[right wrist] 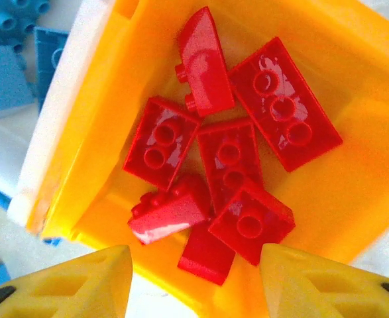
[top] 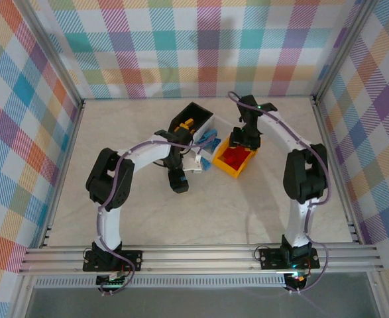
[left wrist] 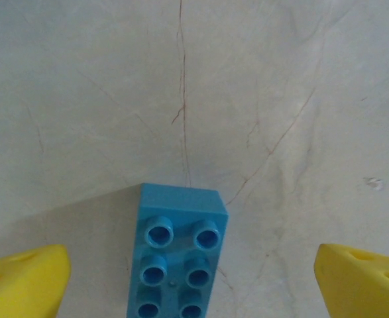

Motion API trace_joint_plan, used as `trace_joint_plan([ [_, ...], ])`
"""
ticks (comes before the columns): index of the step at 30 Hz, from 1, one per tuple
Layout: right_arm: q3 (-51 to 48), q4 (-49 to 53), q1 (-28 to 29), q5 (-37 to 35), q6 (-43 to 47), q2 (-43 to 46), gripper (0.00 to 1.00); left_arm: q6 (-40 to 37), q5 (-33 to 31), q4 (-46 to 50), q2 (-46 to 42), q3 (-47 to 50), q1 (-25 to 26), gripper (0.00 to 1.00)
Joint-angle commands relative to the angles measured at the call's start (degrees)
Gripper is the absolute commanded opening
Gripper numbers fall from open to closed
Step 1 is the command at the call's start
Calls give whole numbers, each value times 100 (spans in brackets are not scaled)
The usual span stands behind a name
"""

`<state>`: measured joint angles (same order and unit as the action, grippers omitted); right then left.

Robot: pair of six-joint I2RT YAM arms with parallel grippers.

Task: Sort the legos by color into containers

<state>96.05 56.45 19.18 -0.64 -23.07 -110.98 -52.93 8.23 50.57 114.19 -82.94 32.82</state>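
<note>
Overhead view of a pale bench (top: 114, 132) walled in by bright checked cloth. Two robot arms reach in from the bottom edge toward three small bins joined in a slanting row near the middle of the frame.

The sorting looks well along, one colour to a bin. The black bin (top: 201, 111), at the upper left of the row, holds yellow pieces. The white bin (right wrist: 52, 119) holds blue bricks (right wrist: 5, 66), seen at the upper left of the right wrist view. The orange bin (right wrist: 366, 132) holds a loose heap of red bricks (right wrist: 227, 159), some hollow underside up and some on their sides.

The right fingers (right wrist: 68, 281) show as two yellow tips at the bottom corners of that view. They are partly parted and hang above the orange bin, a sensible spot for dropping red pieces. One red brick sits in the gap between them, but it seems to lie down in the bin rather than being pinched, so they appear to hold nothing.

In the left wrist view, one blue brick (left wrist: 177, 258) lies studs up on the bare bench at the lower middle, outside every bin. The left fingers (left wrist: 25, 281) stand spread wide at the bottom corners, one on each side of the brick and well apart from it. They grip nothing. That wide straddle probably leaves room to come down and close on the brick, which likely belongs in the white bin.
</note>
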Motion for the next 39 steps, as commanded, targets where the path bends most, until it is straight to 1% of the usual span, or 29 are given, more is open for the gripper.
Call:
trace_joint_plan([
  [1,-298,96,-20,198,-20,638,55,-290,-420,-249,124,209,40,93],
  [3,-485,47,-25,297,-48,866,55,-201,-601,-379,191,247,36,91],
  [5,-645,-8,-24,383,-58,1068,55,-122,-732,-411,271,235,62,85],
  [7,-759,-17,-21,412,-47,1219,55,-26,-710,-328,375,162,75,75],
  [8,-793,-5,-20,414,-31,1278,55,41,-709,-292,406,126,79,67],
  [10,-841,7,-20,432,-31,1371,56,182,-659,-190,472,57,96,53],
  [12,-899,-21,-20,487,-57,1450,56,245,-561,-26,520,-11,111,44],
  [14,-947,-61,-20,517,-70,1507,56,355,-517,27,512,10,128,31],
  [16,-1019,-98,-22,504,-66,1532,56,451,-409,113,466,21,128,21],
  [18,-1087,-122,-20,510,-58,1547,56,563,-338,193,392,31,128,18],
  [20,-1170,-158,-23,526,-58,1571,56,716,-228,271,254,27,122,18],
  [23,-1343,-246,-20,554,-80,1640,56,1086,73,339,-22,-75,101,16],
  [27,-1625,-337,-20,648,-118,1783,56,1953,718,128,-446,-410,-54,16],
  [29,-1808,-412,-20,695,-153,1899,56,2383,879,-56,-563,-668,-83,17],
  [31,-1990,-491,-24,741,-196,2037,56,2693,877,-127,-495,-1093,-83,17],
  [33,-2143,-535,-20,780,-237,2142,56,2888,662,-87,-286,-1604,-83,17],
  [39,-2413,-630,-20,992,-346,2468,56,3227,140,222,905,-3490,-78,17],
])
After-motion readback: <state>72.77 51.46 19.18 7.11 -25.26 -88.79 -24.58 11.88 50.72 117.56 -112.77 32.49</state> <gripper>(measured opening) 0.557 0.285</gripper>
